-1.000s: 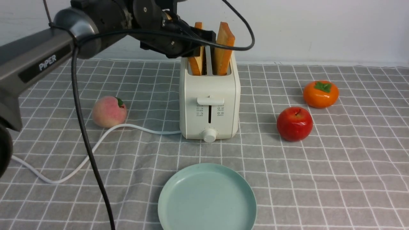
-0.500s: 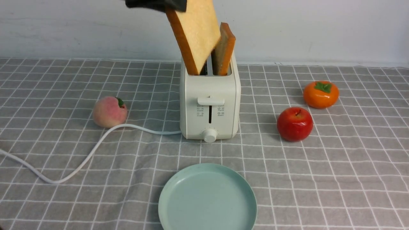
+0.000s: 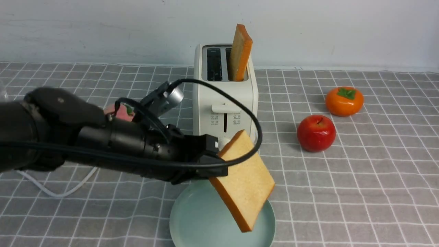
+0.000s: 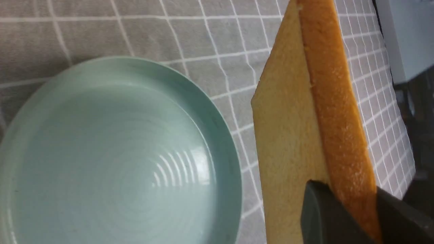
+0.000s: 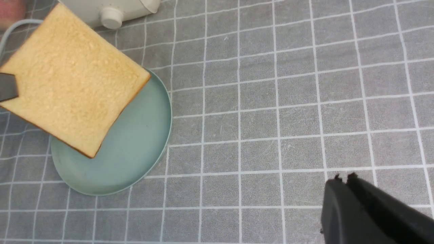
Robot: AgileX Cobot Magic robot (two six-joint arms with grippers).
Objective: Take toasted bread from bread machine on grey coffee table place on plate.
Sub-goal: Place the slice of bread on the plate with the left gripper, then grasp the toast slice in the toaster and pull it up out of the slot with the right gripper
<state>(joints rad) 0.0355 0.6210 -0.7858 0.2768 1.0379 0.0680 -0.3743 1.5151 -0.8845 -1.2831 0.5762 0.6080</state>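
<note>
Front view: left gripper (image 3: 215, 160) clamped on one edge of a toast slice (image 3: 245, 178) that hangs tilted past its tip, low corner over the plate (image 3: 192, 219) right below; second slice (image 3: 240, 51) upright in the bread machine (image 3: 236, 99); right gripper (image 5: 344, 179) closed, empty, well apart.

One golden toast slice (image 3: 245, 181) hangs tilted before the cream bread machine (image 3: 224, 103), over the mint plate (image 3: 195, 219) just in front of it; the other slice (image 3: 240, 51) stands upright in its right slot.
</note>
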